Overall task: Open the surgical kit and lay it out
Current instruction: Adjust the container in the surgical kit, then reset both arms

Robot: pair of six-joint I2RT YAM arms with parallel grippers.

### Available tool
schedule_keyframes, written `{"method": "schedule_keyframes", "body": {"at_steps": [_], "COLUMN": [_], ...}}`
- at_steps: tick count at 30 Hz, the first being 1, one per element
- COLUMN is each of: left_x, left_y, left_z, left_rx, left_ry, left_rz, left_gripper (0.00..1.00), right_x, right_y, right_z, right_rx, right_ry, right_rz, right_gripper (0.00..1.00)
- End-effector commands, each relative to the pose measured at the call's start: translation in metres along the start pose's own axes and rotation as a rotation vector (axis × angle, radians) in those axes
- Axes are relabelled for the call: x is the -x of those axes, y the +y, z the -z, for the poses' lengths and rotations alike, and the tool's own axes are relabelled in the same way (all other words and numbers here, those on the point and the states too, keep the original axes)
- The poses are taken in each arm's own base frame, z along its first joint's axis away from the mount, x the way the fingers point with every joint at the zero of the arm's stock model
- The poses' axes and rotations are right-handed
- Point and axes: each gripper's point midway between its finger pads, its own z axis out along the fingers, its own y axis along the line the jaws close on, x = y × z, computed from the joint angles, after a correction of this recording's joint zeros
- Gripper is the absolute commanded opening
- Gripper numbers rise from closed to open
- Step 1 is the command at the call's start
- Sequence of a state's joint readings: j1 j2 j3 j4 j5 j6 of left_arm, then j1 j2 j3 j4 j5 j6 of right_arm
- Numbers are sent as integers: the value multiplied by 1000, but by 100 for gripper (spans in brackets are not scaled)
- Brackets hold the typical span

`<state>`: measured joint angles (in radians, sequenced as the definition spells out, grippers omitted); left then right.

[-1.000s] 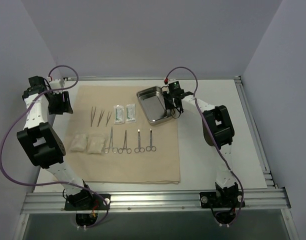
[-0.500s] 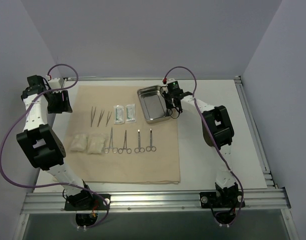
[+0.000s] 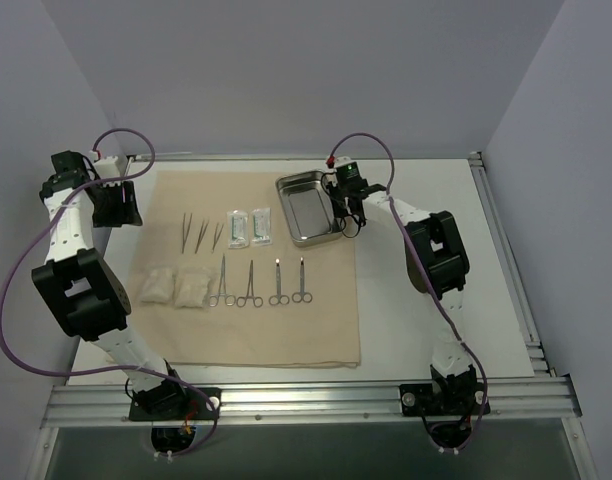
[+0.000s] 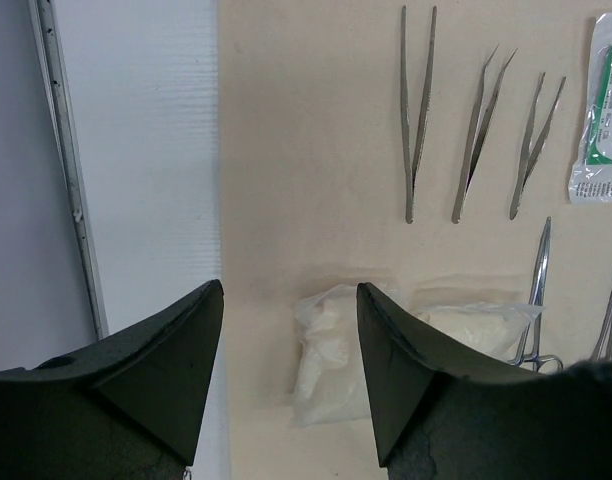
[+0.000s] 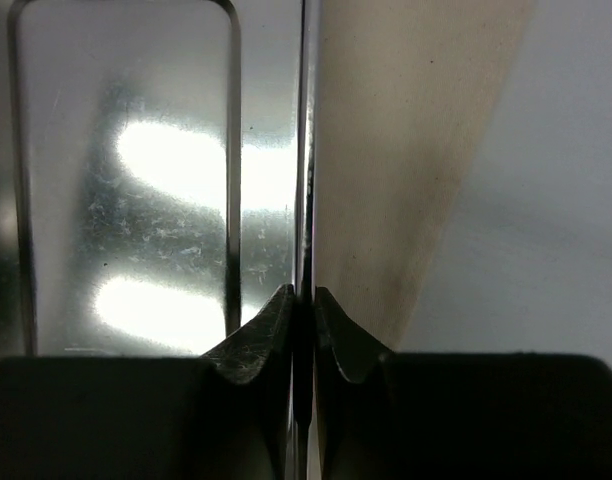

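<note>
The surgical kit lies spread on its beige cloth wrap. The steel tray rests at the cloth's far right corner, and my right gripper is shut on the tray's right rim. Three tweezers, two clear packets, two gauze pads and several ring-handled forceps and scissors lie in rows. My left gripper hovers open over the cloth's left edge. Its wrist view shows the gauze pads, the tweezers and a packet beyond the fingertips.
White table extends right of the cloth, bounded by a metal rail. Grey walls enclose the back and sides. A rail runs along the left table edge in the left wrist view.
The right gripper closed onto the tray's right rim. The tray shifted slightly toward the far side. The left arm stayed almost still.
</note>
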<state>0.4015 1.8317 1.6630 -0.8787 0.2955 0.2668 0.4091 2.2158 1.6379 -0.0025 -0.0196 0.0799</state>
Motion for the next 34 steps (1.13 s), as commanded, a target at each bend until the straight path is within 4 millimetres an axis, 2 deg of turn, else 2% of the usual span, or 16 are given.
{"method": "schedule_keyframes", "body": {"at_steps": [1,4,6,11,12,15,16,18,22,23,24,25,27,28,29,34], "left_x": [23,21,19,21,21,21,20,16,11,10,10,7,6,4,3,-2], "left_y": [4,10,12,18,22,30,33,39,50,52,53,57,59,60,63,64], "left_z": [23,20,18,18,18,16,16,15,13,11,11,9,7,5,3,-2], "left_rx": [29,50,52,71,81,96,103,128,163,169,178,191,203,207,217,223], "left_ry": [-90,-77,-72,-81,-85,-95,-94,-85,-75,-75,-74,-64,-62,-57,-54,-39], "left_rz": [-47,-47,-43,-49,-46,-34,-28,-22,-13,-13,-12,-8,-3,2,4,15], "left_gripper": [65,65,65,65,65,65,65,65,65,65,65,65,65,65,65,65], "right_x": [40,34,37,70,84,106,115,120,107,90,82,84,63,61,47,27], "right_y": [-11,-12,-12,-6,-3,-8,-10,-34,-94,-104,-124,-131,-154,-160,-167,-198], "right_z": [24,25,29,58,71,94,106,116,131,127,127,131,128,134,131,142], "right_rx": [-31,-33,-33,5,15,2,-5,-89,-252,-267,-288,-281,-308,-315,-329,-380], "right_ry": [-89,-64,-72,-151,-184,-247,-275,-296,-311,-278,-269,-296,-280,-292,-282,-304], "right_rz": [18,18,18,1,-3,-24,-32,-75,-191,-217,-276,-306,-363,-377,-388,-451], "right_gripper": [16,39,47,69,83,100,100,100,100,100,100,100,100,100,100,100]}}
